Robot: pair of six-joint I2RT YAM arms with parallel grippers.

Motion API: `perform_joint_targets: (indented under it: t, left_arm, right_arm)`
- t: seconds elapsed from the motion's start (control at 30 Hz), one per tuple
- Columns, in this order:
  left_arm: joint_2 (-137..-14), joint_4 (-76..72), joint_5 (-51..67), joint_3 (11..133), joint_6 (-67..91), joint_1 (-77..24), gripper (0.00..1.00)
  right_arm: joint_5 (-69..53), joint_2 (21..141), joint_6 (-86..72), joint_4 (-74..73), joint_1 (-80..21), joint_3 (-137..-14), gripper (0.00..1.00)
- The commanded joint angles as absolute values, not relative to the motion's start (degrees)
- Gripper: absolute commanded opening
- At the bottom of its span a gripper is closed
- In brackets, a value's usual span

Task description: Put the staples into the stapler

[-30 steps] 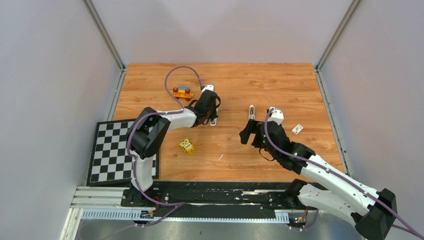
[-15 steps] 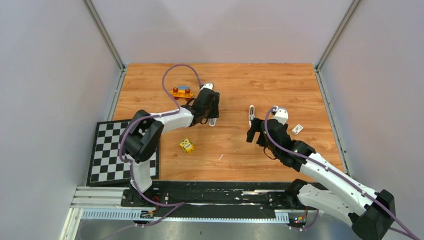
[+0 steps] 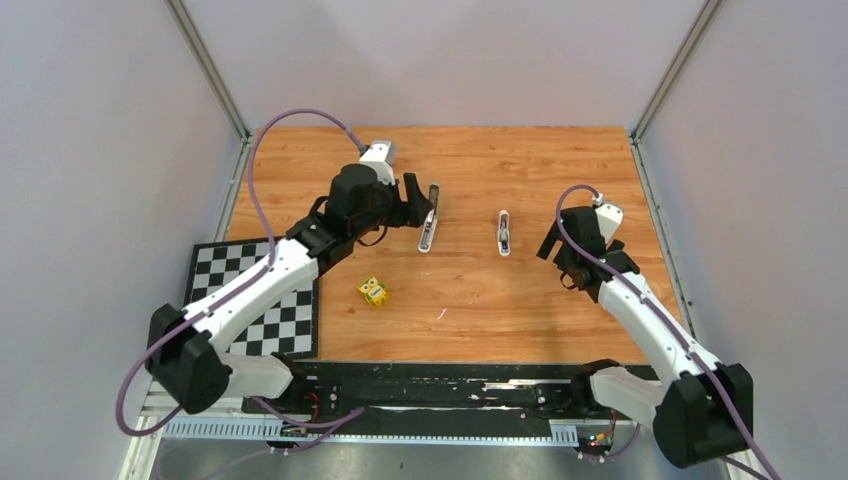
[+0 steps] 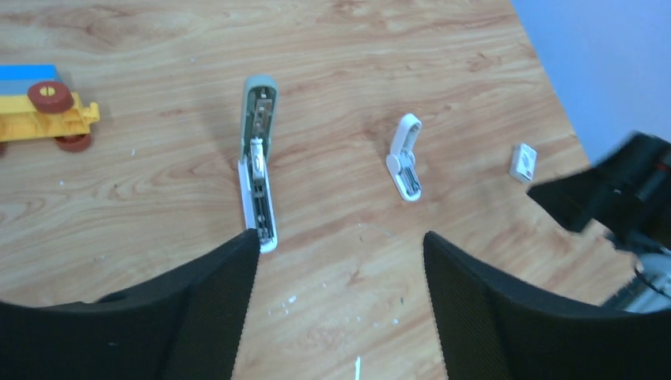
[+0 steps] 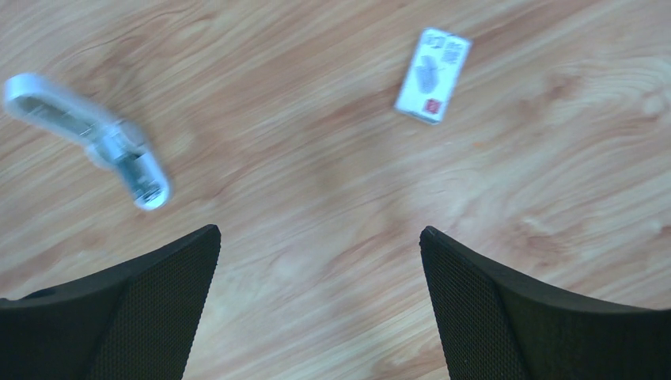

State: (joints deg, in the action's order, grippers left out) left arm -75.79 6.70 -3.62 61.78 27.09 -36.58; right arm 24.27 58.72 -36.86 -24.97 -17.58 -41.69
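A long grey-and-white stapler (image 3: 428,226) (image 4: 258,162) lies folded open flat on the wooden table. A smaller white stapler (image 3: 504,232) (image 4: 405,157) (image 5: 95,138) lies to its right. My left gripper (image 3: 410,198) (image 4: 340,236) hovers open just left of the long stapler, with nothing between its fingers. My right gripper (image 3: 556,246) (image 5: 318,231) is open and empty to the right of the small stapler. I cannot make out any staples as such; a thin pale sliver (image 3: 441,314) lies on the wood nearer the front.
A small white box with red print (image 5: 433,75) (image 4: 523,161) lies beyond the right gripper. A yellow toy cube (image 3: 373,291) sits near the middle front. An orange toy car (image 4: 39,107) is at the back left. A checkerboard mat (image 3: 215,300) covers the left edge.
The left gripper opened, let go of the long stapler and drew back up to the left. The right arm swung right, away from the small stapler, still open.
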Motion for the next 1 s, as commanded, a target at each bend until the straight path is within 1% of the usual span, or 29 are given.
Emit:
perform_joint_targets:
  t: [0.0, 0.07, 0.1, 0.17, 0.3, 0.43, 0.57, 0.8, 0.97]
  left_arm:
    - [-69.94, 15.75, 0.66, 59.39, 22.12, -36.96, 0.85]
    - [-66.89, 17.51, 1.69, 57.58, 20.91, -37.06, 0.97]
    - [-65.74, 18.31, 1.96, 56.85, 20.50, -37.01, 1.00]
    - [-63.97, 19.99, 2.94, 55.48, 19.74, -36.98, 1.00]
    - [-62.28, 22.66, 6.38, 53.37, 18.08, -36.99, 1.00]
    - [-61.43, 25.33, 7.22, 53.01, 16.28, -37.00, 1.00]
    - [-60.56, 25.67, 7.52, 52.82, 15.51, -37.00, 1.00]
    - [-60.15, 25.96, 6.84, 53.18, 15.02, -36.97, 1.00]
    - [-59.88, 26.29, 6.01, 53.17, 14.79, -36.99, 1.00]
  right_arm:
    - [21.88, 64.45, -31.87, -27.33, -8.44, -44.52, 1.00]
    - [18.89, 67.39, -30.63, -27.21, -4.77, -45.87, 1.00]
    - [18.12, 69.02, -29.10, -27.05, -3.54, -46.63, 1.00]
    - [17.41, 72.43, -26.87, -26.72, -1.31, -48.81, 1.00]
    - [12.20, 79.19, -26.48, -27.06, 4.19, -52.53, 1.00]
    - [12.14, 84.06, -25.13, -26.76, 5.80, -54.64, 1.00]
    - [9.60, 86.94, -24.81, -26.00, 7.75, -55.44, 0.98]
    - [7.77, 90.08, -23.19, -24.71, 9.83, -56.12, 0.91]
    - [5.40, 91.77, -22.64, -23.47, 11.20, -56.11, 0.83]
